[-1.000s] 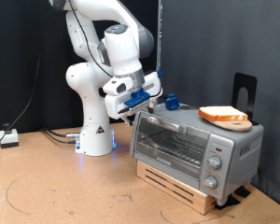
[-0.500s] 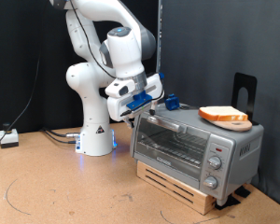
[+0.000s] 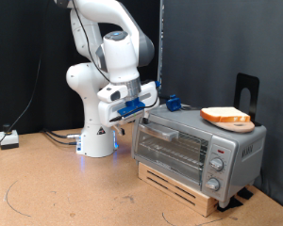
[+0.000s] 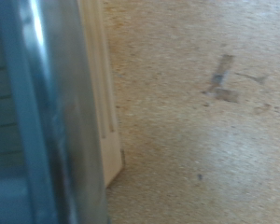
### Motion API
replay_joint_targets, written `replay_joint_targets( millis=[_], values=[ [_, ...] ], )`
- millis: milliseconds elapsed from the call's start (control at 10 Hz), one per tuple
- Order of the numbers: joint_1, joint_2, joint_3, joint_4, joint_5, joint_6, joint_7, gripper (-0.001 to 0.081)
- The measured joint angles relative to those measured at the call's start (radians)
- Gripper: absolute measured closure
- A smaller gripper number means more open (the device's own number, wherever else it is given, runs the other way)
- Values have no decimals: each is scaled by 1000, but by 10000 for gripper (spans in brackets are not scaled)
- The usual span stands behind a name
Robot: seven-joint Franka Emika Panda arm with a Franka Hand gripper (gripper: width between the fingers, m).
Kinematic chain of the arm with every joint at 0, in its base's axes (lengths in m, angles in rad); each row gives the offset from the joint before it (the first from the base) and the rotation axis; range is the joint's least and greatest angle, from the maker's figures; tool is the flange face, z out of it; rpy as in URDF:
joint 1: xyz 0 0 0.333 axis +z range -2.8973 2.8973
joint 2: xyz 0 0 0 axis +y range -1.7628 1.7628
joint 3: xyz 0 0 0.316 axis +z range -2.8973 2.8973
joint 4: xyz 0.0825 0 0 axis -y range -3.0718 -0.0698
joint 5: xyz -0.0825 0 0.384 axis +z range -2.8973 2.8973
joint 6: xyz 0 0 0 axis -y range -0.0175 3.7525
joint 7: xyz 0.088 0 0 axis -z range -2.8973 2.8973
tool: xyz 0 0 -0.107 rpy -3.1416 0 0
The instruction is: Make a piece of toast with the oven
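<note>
The oven (image 3: 203, 151) stands on a wooden pallet at the exterior view's right. Its glass door looks tipped slightly outward at the top. The piece of toast (image 3: 226, 116) lies on a round wooden plate (image 3: 240, 125) on the oven's top. My gripper (image 3: 141, 106), with a blue piece on its body, is at the door's upper left corner by the handle. Its fingers are too small to read there. The wrist view is blurred. It shows no fingers, only a shiny metal or glass edge of the oven (image 4: 47, 112) close up, beside pale wood (image 4: 105, 103).
The brown table (image 4: 205, 140) stretches in front of the oven. The arm's white base (image 3: 94, 137) stands to the oven's left. A small blue object (image 3: 172, 102) sits on the oven's top. A black upright stand (image 3: 246, 92) rises behind it. Cables (image 3: 9, 139) lie at far left.
My gripper has moved left and slightly down, away from the oven front. The top of the door appears to have tipped outward with it. Toast and plate have not moved.
</note>
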State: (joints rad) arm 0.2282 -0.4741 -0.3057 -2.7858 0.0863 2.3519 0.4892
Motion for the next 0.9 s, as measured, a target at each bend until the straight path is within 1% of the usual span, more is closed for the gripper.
replay_joint_targets(
  millis=[300, 500, 600, 900],
  values=[
    [-80, 78, -21, 2, -89, 58, -7, -1],
    [-120, 147, -39, 12, -120, 122, -12, -1],
    [-129, 184, -53, 22, -121, 154, -29, -1],
    [-131, 276, -94, 64, -101, 211, -103, -1]
  ],
)
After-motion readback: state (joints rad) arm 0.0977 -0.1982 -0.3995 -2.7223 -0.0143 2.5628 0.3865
